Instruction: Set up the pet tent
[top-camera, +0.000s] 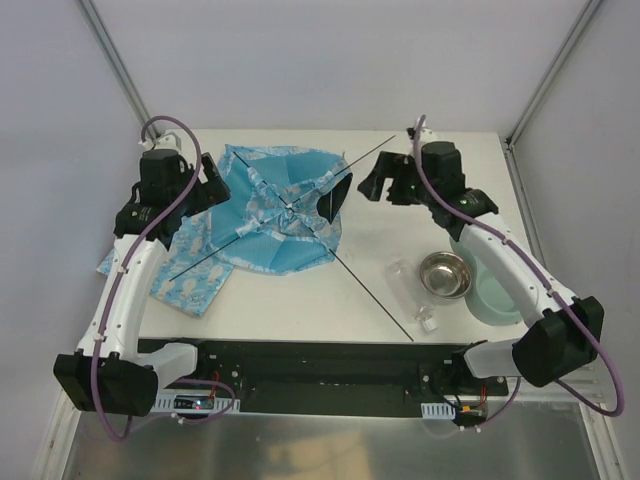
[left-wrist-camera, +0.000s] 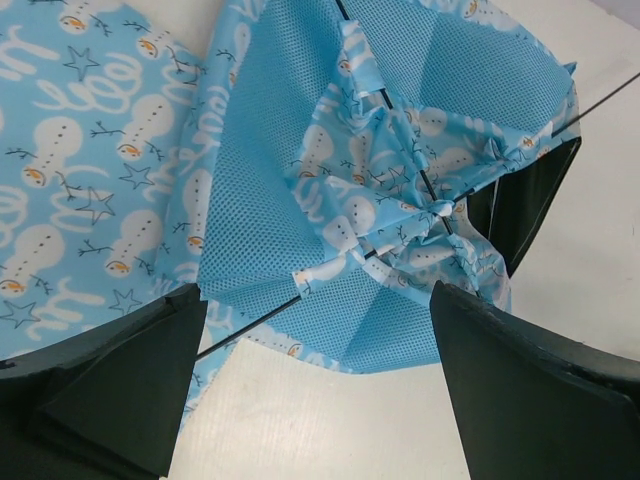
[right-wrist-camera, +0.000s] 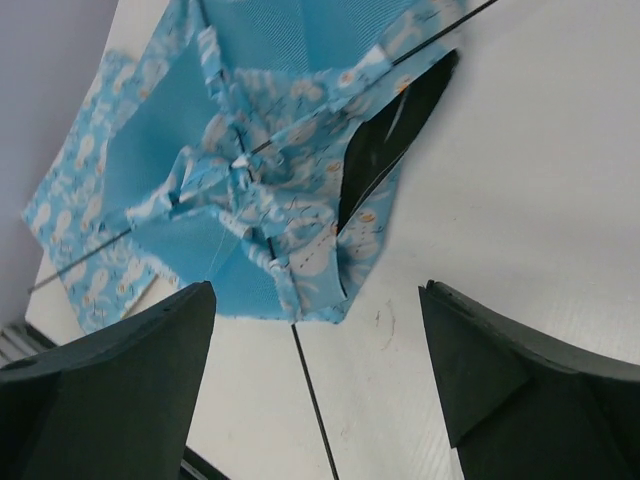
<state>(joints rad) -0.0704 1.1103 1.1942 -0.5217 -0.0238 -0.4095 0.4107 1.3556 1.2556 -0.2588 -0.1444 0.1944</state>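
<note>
While the tent is lying slumped in the middle of the worktop, its crossed poles threaded through but sticking out unbent, the left hand and right hand are hovering beside it, jaws apart and empty, so raising it is, I think, remaining to do.

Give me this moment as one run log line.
Blue snowman-print fabric pet tent: thin black poles crossed, ends protruding | left gripper: open, beside tent | right gripper: open, empty
</note>
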